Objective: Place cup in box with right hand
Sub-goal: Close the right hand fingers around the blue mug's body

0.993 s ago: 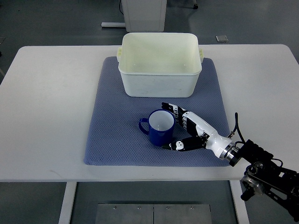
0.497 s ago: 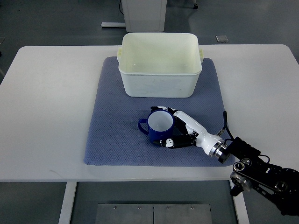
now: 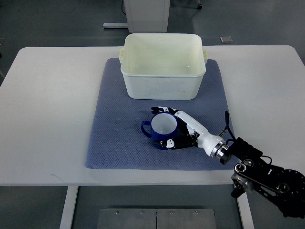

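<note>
Near the front of the blue mat [image 3: 114,129], as the top view showed it, the blue cup [image 3: 163,129] stood upright on the cloth with its white inside facing up and its handle pointing to the picture's left. The right hand [image 3: 183,131], its arm entering from the lower right corner, had its fingers [image 3: 161,109] curled around the far side of the cup and its thumb [image 3: 167,143] at the near side, though whether it was closed firmly on the cup's wall could not be told from above. The cup looked to be resting on the mat and not lifted. The white box [image 3: 163,86] sat farther back on the same mat, just beyond the cup, open at the top and holding nothing visible. The left hand was out of view. Judged from this, the reach seemed done or nearly so; the lift, the carry over the box's near wall, the lowering inside and the release were all left to do. The white tabletop [image 3: 52,105] around the mat carried nothing else.
</note>
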Robot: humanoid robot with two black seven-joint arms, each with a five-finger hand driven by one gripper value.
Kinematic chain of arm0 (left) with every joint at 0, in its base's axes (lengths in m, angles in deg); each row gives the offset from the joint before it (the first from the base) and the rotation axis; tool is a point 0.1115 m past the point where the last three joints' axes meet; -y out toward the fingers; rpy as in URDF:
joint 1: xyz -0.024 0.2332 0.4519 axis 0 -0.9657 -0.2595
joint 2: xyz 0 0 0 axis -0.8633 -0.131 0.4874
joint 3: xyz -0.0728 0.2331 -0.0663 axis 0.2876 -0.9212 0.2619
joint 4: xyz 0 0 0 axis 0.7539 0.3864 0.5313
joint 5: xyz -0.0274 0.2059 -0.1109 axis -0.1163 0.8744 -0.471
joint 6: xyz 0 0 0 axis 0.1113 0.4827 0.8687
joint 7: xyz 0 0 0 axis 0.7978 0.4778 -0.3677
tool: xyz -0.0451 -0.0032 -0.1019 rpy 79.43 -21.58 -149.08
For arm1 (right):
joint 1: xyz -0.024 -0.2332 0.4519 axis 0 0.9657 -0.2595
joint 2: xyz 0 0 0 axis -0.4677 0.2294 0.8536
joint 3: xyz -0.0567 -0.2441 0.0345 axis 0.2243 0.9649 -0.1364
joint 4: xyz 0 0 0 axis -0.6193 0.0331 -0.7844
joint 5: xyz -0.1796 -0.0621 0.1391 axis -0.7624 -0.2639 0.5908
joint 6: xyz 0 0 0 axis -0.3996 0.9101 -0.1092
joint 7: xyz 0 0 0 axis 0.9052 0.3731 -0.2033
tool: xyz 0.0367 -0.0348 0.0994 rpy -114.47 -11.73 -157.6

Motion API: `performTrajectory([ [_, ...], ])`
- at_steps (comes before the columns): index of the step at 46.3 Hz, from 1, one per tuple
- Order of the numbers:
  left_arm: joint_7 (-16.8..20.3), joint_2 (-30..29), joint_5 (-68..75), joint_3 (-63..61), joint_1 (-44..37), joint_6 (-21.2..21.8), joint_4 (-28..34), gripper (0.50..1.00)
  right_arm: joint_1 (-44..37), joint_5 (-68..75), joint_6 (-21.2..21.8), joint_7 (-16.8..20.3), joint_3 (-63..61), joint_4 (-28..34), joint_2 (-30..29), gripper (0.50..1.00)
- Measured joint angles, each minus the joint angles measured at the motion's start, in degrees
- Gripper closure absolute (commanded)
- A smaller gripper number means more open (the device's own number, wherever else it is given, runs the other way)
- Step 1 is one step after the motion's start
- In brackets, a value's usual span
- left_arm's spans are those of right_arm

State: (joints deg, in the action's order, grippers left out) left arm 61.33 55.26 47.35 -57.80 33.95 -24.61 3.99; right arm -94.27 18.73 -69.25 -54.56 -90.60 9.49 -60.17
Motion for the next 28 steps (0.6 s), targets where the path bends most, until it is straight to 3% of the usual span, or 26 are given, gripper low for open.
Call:
performTrajectory([
  [5,0.0,0.0,0.0,0.0,0.0,0.0,0.0,0.500,-0.5,0.0,-0.1,0.0,0.7,0.0,0.0,0.730],
  [9,0.0,0.0,0.0,0.0,0.0,0.0,0.0,0.500,-1.2,-0.1,-0.8,0.0,2.0,0.0,0.0,0.747],
  [18,0.0,0.0,0.0,0.0,0.0,0.0,0.0,0.500,-1.6,-0.1,-1.8,0.0,3.1,0.0,0.0,0.919],
  [19,0.0,0.0,0.0,0.0,0.0,0.0,0.0,0.500,-1.7,-0.1,-1.8,0.0,3.1,0.0,0.0,0.919],
  [20,0.0,0.0,0.0,0.0,0.0,0.0,0.0,0.500,-1.9,0.0,-1.8,0.0,3.1,0.0,0.0,0.979],
  [21,0.0,0.0,0.0,0.0,0.0,0.0,0.0,0.500,-1.9,0.0,-1.8,0.0,3.1,0.0,0.0,1.000],
  [28,0.0,0.0,0.0,0.0,0.0,0.0,0.0,0.500,-2.0,0.0,-1.8,0.0,3.1,0.0,0.1,1.000],
])
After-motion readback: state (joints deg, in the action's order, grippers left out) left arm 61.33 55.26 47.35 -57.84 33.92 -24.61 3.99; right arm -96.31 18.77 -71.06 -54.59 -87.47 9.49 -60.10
